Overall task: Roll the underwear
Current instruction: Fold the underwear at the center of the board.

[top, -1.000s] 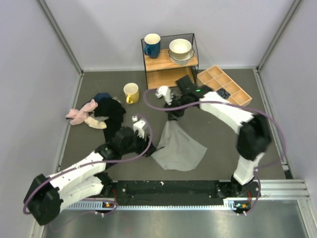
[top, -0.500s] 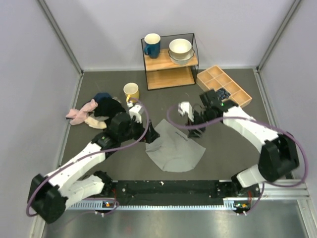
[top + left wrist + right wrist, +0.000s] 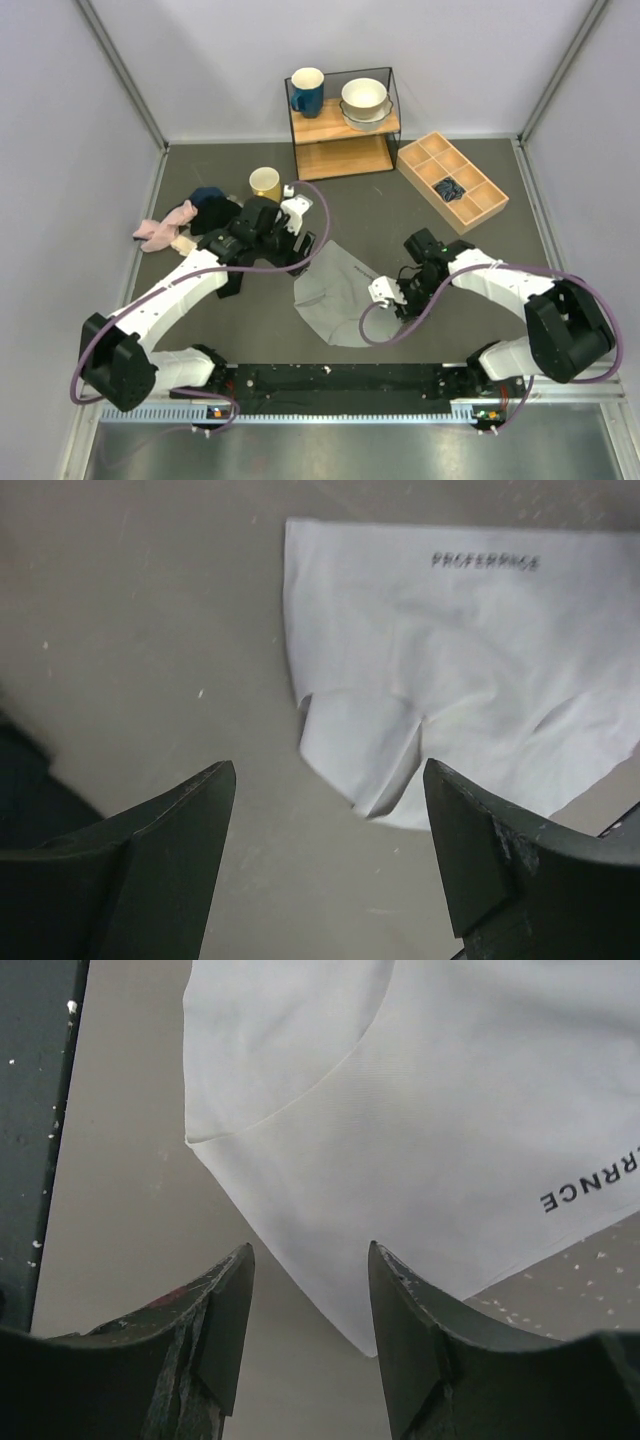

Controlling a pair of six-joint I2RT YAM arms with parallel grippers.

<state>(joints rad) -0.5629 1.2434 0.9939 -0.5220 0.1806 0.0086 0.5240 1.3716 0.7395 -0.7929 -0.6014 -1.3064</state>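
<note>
Nearward and right of the yellow mug (image 3: 265, 184): underwear (image 3: 335, 295), now spread flat on the desk (image 3: 220, 160), no longer hoisted by its far tip; rolling not begun. Left end effector (image 3: 328, 770): fingers apart, empty, between mug and cloth. Right end effector (image 3: 310, 1250): fingers apart, cloth released, beyond it from the mug. Lettering cut off in right wrist view; one edge flap possibly folded under.

Pale walls (image 3: 220, 60) enclose a dull grey table (image 3: 220, 165). At its far edge stands a small black-framed wooden shelf (image 3: 335, 160). The light is even.
</note>
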